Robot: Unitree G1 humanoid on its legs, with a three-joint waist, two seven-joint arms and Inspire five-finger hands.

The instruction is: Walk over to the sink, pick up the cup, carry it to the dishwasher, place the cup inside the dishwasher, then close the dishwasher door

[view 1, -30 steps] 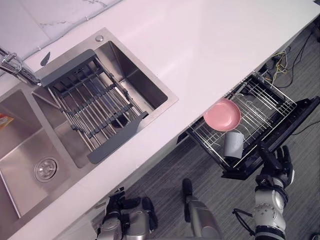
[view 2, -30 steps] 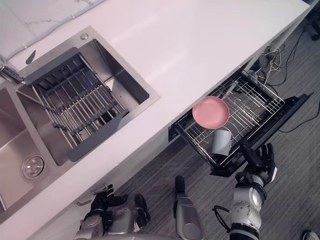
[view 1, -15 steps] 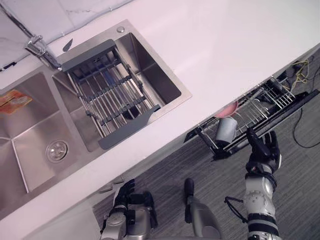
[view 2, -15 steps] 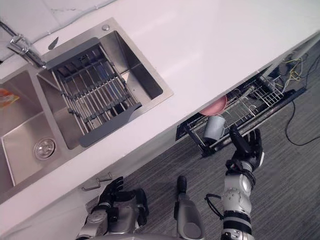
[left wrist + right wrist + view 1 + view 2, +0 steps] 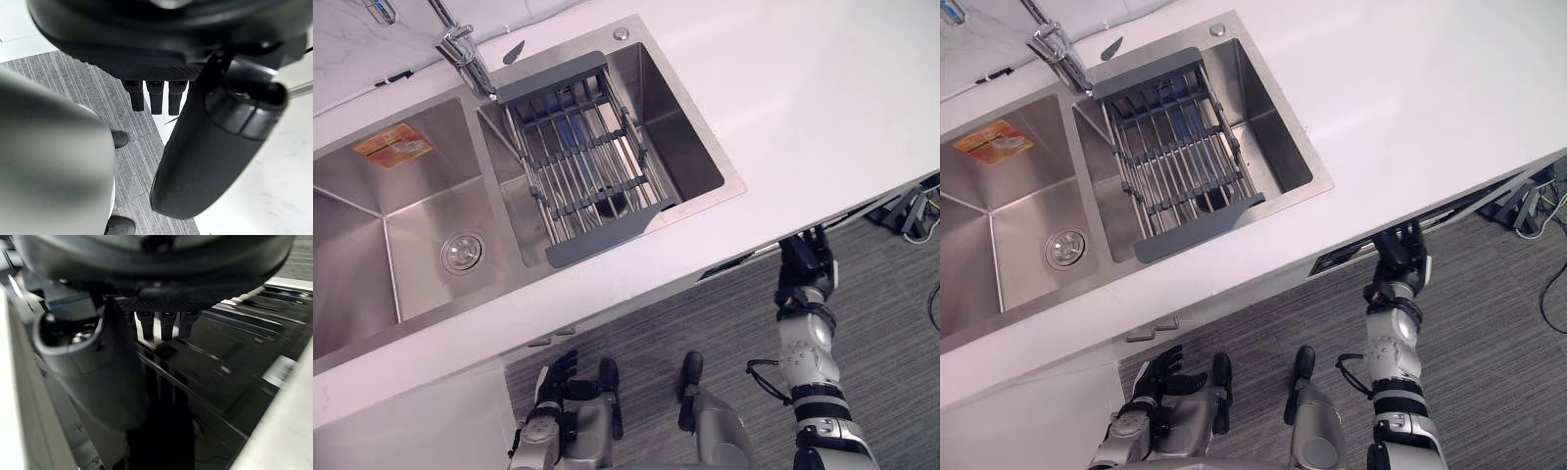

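Right hand (image 5: 1398, 262), fingers straight, is up against the almost-shut black dishwasher door (image 5: 1459, 204) under the white surface (image 5: 822, 88). Left hand (image 5: 553, 380) hangs low, fingers relaxed.

Dishwasher (image 5: 1342, 259) almost wholly hidden beneath bench (image 5: 1410, 117) edge, right of centre; just a dark slot on view. Faucet (image 5: 460, 44) cropped by top edge. Left sink basin (image 5: 372, 225) cut off at left edge.

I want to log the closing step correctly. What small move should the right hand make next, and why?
Probably a short push inward, under the counter. The right hand is open, its straight fingers at the dishwasher door, and a dark strip of the door shows below the counter's edge, so it seems not fully shut. The left hand hangs low, open.
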